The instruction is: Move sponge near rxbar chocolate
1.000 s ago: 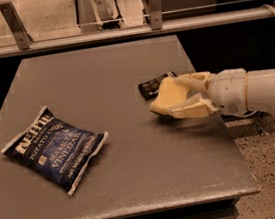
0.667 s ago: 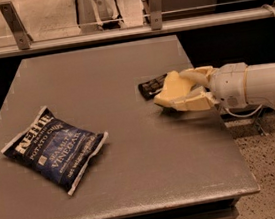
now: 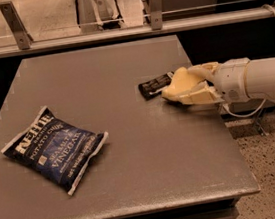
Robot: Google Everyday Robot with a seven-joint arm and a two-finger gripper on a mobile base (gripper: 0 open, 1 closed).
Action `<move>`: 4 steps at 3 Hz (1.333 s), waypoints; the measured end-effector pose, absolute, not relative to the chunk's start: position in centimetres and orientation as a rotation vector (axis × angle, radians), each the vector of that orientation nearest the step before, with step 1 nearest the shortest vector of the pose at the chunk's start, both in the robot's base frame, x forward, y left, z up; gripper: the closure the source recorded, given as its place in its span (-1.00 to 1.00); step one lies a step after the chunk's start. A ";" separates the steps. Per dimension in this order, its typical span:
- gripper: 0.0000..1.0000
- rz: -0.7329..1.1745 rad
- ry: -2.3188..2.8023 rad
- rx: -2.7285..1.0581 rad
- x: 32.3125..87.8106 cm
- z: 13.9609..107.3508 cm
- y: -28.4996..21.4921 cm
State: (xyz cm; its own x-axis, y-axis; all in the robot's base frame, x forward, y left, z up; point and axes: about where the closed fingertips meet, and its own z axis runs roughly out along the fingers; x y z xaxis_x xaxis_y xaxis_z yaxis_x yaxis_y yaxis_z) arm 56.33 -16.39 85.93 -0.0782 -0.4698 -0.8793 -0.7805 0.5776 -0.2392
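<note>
The pale yellow sponge (image 3: 177,84) is gripped at the right side of the grey table (image 3: 99,86), low over the surface. Its left edge is right beside the rxbar chocolate (image 3: 153,85), a small flat black wrapper with white lettering lying on the table. My gripper (image 3: 191,85) reaches in from the right on a white arm (image 3: 254,78), its cream fingers (image 3: 199,97) shut on the sponge above and below. I cannot tell whether the sponge touches the bar or the table.
A large dark blue Kettle chips bag (image 3: 54,150) lies at the table's left front. A rail with metal posts (image 3: 15,24) runs behind the table. The table's right edge and speckled floor (image 3: 271,164) lie under the arm.
My gripper has carried the sponge slightly right and farther back, so it now sits closer alongside the black bar. The bar and the chips bag have not moved.
</note>
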 end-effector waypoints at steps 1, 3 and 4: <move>0.63 0.324 1.767 -0.997 56.6 85.5 -17.8; -0.30 0.289 1.800 -0.922 56.4 85.4 -19.0; -0.74 0.289 1.797 -0.926 56.4 85.5 -18.8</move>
State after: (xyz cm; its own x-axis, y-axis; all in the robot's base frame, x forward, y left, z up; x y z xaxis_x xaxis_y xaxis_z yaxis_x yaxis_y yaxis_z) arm 56.44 -18.76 85.50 -0.1553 -0.4541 -0.8773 -0.7065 0.6718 -0.2226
